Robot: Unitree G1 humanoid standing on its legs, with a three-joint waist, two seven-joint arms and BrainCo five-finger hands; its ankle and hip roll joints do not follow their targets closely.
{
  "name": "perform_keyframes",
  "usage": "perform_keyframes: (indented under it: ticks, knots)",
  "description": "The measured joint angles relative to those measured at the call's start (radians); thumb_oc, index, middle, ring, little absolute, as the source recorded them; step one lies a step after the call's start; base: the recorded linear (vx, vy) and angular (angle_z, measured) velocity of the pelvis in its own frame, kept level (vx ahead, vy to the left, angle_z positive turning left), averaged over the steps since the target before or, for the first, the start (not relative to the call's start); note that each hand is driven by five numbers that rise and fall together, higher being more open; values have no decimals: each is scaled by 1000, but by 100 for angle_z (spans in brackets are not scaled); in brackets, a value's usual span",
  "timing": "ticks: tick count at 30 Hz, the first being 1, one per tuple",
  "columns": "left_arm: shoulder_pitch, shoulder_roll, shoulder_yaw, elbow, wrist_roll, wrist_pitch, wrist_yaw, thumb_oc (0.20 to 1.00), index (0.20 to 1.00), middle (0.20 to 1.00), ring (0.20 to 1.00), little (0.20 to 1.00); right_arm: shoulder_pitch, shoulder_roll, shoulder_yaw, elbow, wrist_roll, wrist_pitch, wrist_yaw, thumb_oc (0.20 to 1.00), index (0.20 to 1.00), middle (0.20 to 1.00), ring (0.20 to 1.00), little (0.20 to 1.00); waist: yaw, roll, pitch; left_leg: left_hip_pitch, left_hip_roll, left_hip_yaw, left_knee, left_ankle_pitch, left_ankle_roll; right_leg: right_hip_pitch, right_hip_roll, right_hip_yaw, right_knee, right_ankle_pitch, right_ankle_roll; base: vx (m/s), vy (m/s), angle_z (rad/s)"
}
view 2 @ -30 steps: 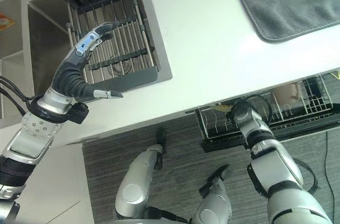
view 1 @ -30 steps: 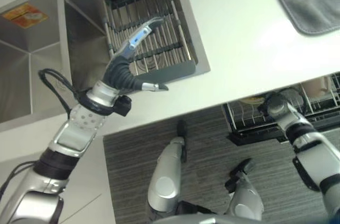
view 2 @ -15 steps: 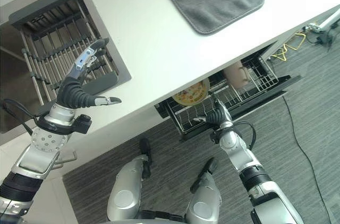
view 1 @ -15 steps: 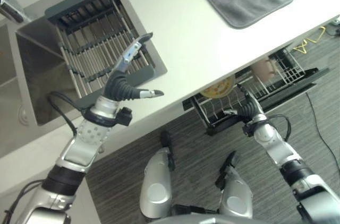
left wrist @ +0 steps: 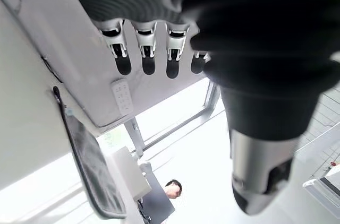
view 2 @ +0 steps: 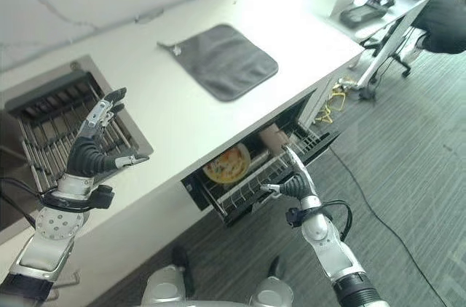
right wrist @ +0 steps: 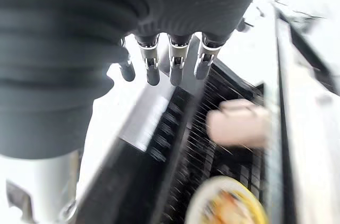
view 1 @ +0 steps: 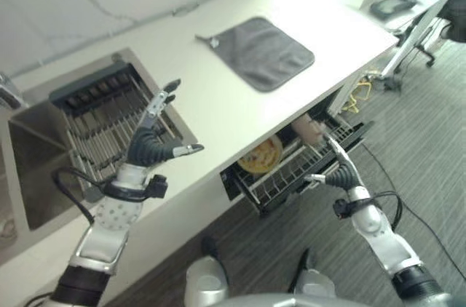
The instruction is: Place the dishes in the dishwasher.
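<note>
Dishwasher rack point(view 2: 247, 180) holds two dishes — one plate point(view 2: 226, 164), one mug point(view 2: 272, 137); both hands point(view 1: 151, 145) point(view 2: 293, 176) empty, fingers straight.

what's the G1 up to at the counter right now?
It is working at a dishwasher. The dishwasher rack is pulled out from under the counter and holds a yellow patterned plate and a pale cup. The right hand is open at the rack's front edge, holding nothing. The left hand is raised, open and empty, above the counter beside the sink rack. A grey mat lies further along the counter.
</note>
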Motion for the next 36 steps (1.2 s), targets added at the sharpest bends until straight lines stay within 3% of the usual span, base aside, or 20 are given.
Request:
perform_keyframes:
  ticks: [4,9,14,18,23,28,31,33,34,35,36]
  knots:
    - [67,-21,43,0,10,0,-11,1000,1000,1000,1000,1000,80,-1,-131,-94,2,-4,-25,1000,1000,1000,1000,1000,-19,7,-48,46,-8,-11,-59,9,-13,11,16,24,-3,-15,-6,7,-45,-20]
    - [101,-32,72,10,-13,-1,-24,1000,1000,1000,1000,1000,139,-1,-199,-116,50,-57,-77,1000,1000,1000,1000,1000,-35,32,-84,94,-5,-20,-86,12,-14,30,34,49,-2,-21,-1,8,-38,-19]
    - [101,-46,73,15,-12,-39,-41,1000,1000,1000,1000,1000,195,13,-272,-104,171,-64,-116,1000,1000,1000,1000,1000,-76,42,-102,114,-6,-15,-103,13,-15,30,33,50,25,-45,4,47,-41,0]
    - [101,-49,91,27,-10,-62,-37,1000,1000,1000,1000,1000,231,125,-308,57,311,-95,-111,1000,1000,1000,1000,1000,-82,46,-120,139,-7,-13,-105,6,-16,25,20,50,84,-95,21,7,-14,2]
    - [98,-53,104,57,-9,-81,-20,1000,1000,1000,1000,1000,245,192,-303,172,418,-96,-66,1000,1000,1000,1000,1000,-86,71,-125,141,-10,-14,-104,5,-12,24,13,49,111,-106,14,32,11,2]
    - [63,-57,90,78,30,-82,-8,1000,1000,1000,1000,1000,231,214,-260,295,566,-110,-11,1000,1000,1000,1000,1000,-78,91,-125,140,-47,-31,-62,-33,-1,25,-51,44,198,-154,36,65,77,14]
    - [31,-59,58,78,31,-79,1,1000,1000,1000,1000,1000,197,238,-243,363,614,-127,2,1000,1000,1000,1000,1000,-64,109,-123,98,-75,-52,38,-90,18,12,-113,32,266,-176,36,53,162,20]
    - [-28,-67,16,84,30,-55,12,1000,1000,1000,1000,1000,156,245,-239,425,662,-145,7,1000,1000,1000,1000,1000,-59,120,-108,39,-81,-82,160,-149,44,8,-158,-2,318,-185,44,48,129,40]
    - [-54,-74,-27,80,37,-44,13,1000,1000,1000,1000,1000,134,235,-238,448,704,-146,23,1000,1000,1000,1000,1000,-53,152,-95,13,-93,-104,224,-195,52,-6,-196,-26,384,-175,29,82,164,41]
    - [-52,-75,-25,80,40,-39,17,1000,1000,1000,1000,1000,128,238,-235,448,712,-146,30,1000,1000,1000,1000,1000,-42,166,-94,9,-94,-98,237,-207,56,-16,-207,-49,398,-171,21,99,191,18]
    - [-59,-72,-19,76,43,-33,22,1000,1000,1000,1000,1000,112,253,-226,459,729,-148,48,1000,1000,1000,1000,1000,-24,166,-93,-16,-103,-93,273,-220,68,-13,-224,-75,399,-222,25,96,189,6]
